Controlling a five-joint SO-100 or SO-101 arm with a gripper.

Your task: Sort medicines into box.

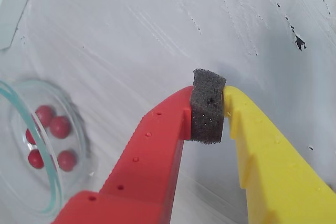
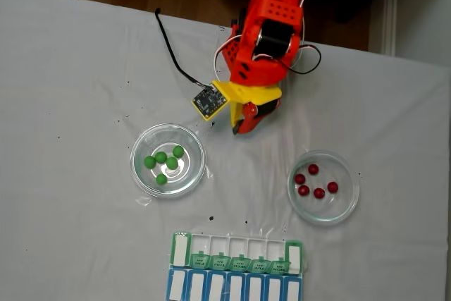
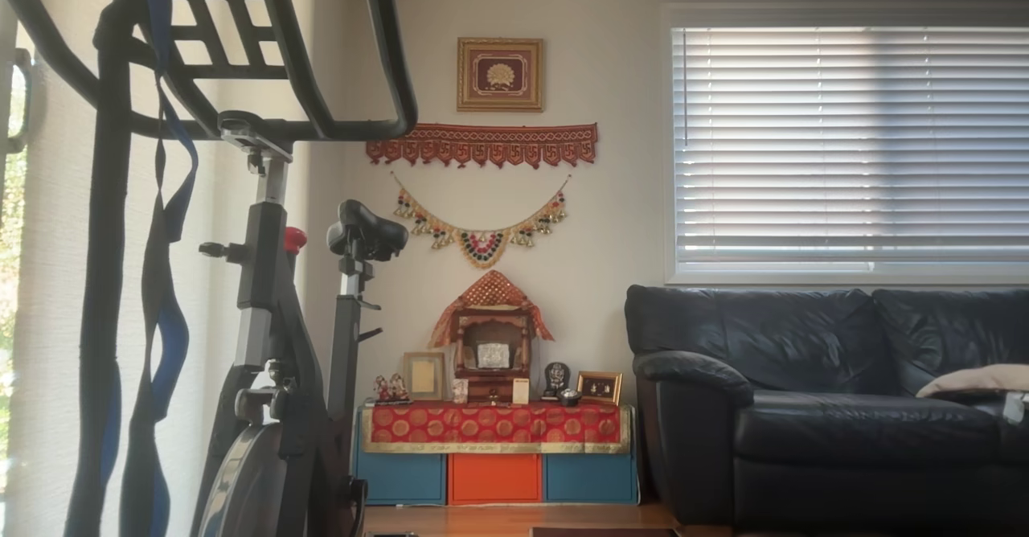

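The gripper (image 2: pixel 244 129) is hanging over the far middle of the tabletop (image 2: pixel 77 89) in the fixed view, close to the arm's base and well apart from everything it needs, so this is looking like the very start of a pick with nothing carried. In the wrist view the gripper (image 1: pixel 209 107) is pressed together on its own foam pad (image 1: pixel 208 106), red finger on one side, yellow on the other, and no ball is sitting between them. The five green balls (image 2: pixel 164 163) are resting in a clear glass dish (image 2: pixel 144 139) left of centre in the fixed view; the five red balls (image 2: pixel 315 182) are lying in a second dish (image 2: pixel 350 202) to the right, and the wrist camera is catching those red balls (image 1: pixel 51 137) at its lower left edge. The pill organizer (image 2: pixel 238 268) is waiting at the near edge of the tabletop, green lids in a row with blue in front of them, and I cannot tell whether any compartment is standing open. My read: the next move is calling for the jaws to spread, the arm to swing out over one dish, and a very fine descent onto a single ball, since neighbours are sitting close together. The other view is showing a room with a sofa (image 3: pixel 828 400).
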